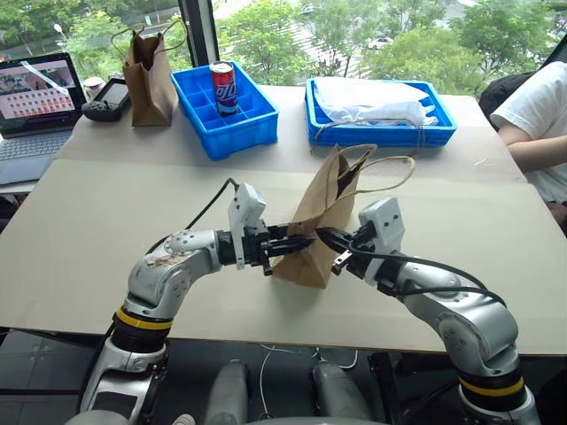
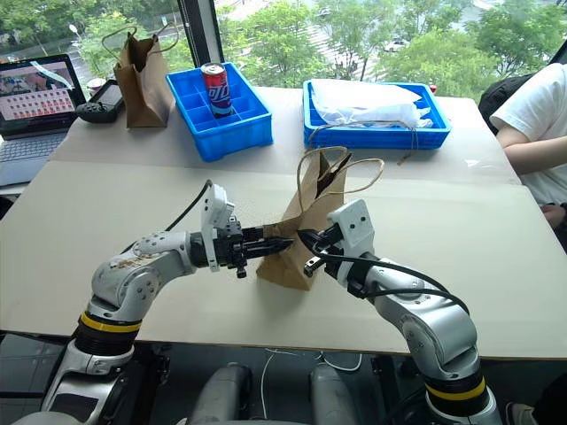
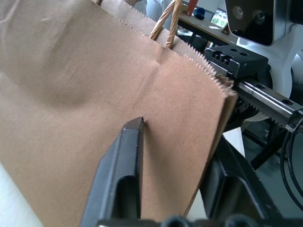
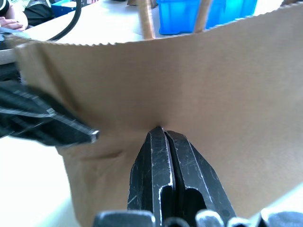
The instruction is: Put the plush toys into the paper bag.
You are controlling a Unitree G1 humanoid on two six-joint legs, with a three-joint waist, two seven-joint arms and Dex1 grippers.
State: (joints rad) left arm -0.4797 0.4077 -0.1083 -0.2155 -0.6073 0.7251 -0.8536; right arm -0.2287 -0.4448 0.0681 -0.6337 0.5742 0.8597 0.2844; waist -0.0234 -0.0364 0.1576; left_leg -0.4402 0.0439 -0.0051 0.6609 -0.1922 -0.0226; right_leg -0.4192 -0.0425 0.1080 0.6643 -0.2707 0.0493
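Observation:
The paper bag, light brown with twisted loop handles, stands tilted at the middle of the table between my two grippers. My left gripper comes in from the left and is closing on the bag's side edge. In the left wrist view one of its fingers lies on the bag's face and the other sits behind the paper edge. My right gripper reaches in from the right, shut with its tips pressing against the bag's wall. The plush toys are out of view.
At the back left stand a darker brown bag, a laptop and a black controller. Behind the bag are a blue bin holding a can and a blue tray with white plastic. A person's sleeve is at the right.

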